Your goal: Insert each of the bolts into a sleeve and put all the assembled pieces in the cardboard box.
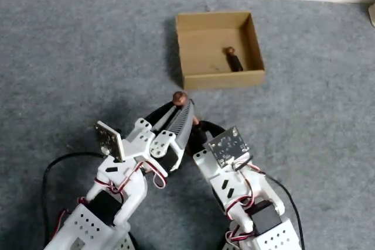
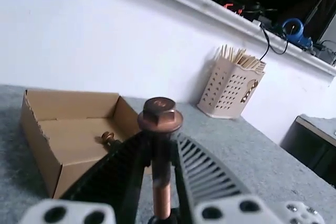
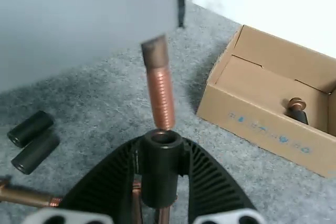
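Holding bolt [image 2: 160,116] upright: left gripper [image 2: 157,153], jaws clamped on shaft, hex head above fingertips. Right gripper [image 3: 159,148] jaws closed round black sleeve [image 3: 159,171], mouth up. Bolt's threaded tip at sleeve mouth; entered or not, cannot tell. Cardboard box [image 1: 220,78] just beyond grippers, one assembled piece [image 1: 233,58] inside. Blue print on box outer wall, too small to read. Two loose sleeves [image 3: 30,128], loose bolt [image 3: 23,196] on grey mat [image 1: 58,57].
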